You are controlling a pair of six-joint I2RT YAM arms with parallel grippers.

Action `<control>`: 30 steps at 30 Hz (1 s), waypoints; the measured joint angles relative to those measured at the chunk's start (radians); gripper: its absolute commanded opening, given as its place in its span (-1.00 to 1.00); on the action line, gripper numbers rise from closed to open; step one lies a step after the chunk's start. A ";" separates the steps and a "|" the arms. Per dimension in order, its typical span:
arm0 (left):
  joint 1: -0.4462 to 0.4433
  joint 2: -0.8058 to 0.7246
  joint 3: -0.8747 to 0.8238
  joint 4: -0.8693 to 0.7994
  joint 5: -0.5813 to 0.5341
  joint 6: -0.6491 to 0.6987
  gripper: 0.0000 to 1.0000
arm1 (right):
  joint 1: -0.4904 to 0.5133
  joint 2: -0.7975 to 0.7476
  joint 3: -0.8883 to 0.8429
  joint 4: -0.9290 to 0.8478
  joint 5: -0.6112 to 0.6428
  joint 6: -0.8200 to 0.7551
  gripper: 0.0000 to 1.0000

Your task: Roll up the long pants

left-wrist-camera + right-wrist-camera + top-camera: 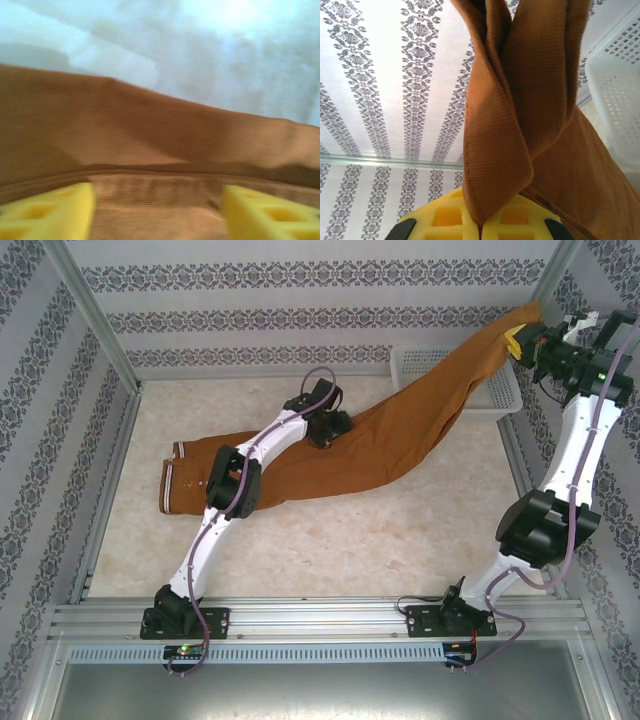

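Observation:
The rust-brown long pants stretch from their waistband at the left of the table up to the far right corner. My right gripper is shut on the leg ends and holds them high above the basket; the cloth is pinched between its yellow pads. My left gripper is moving just over the middle of the pants, its yellow fingers spread apart with flat cloth between them.
A white lattice basket stands at the back right under the raised legs, its wall showing beside the cloth. Patterned walls enclose the marbled table, with a metal rail at the near edge.

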 measured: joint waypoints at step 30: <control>0.621 -1.037 -0.694 -0.177 -0.462 0.254 -1.00 | 1.120 0.800 0.617 0.441 0.209 0.418 -1.00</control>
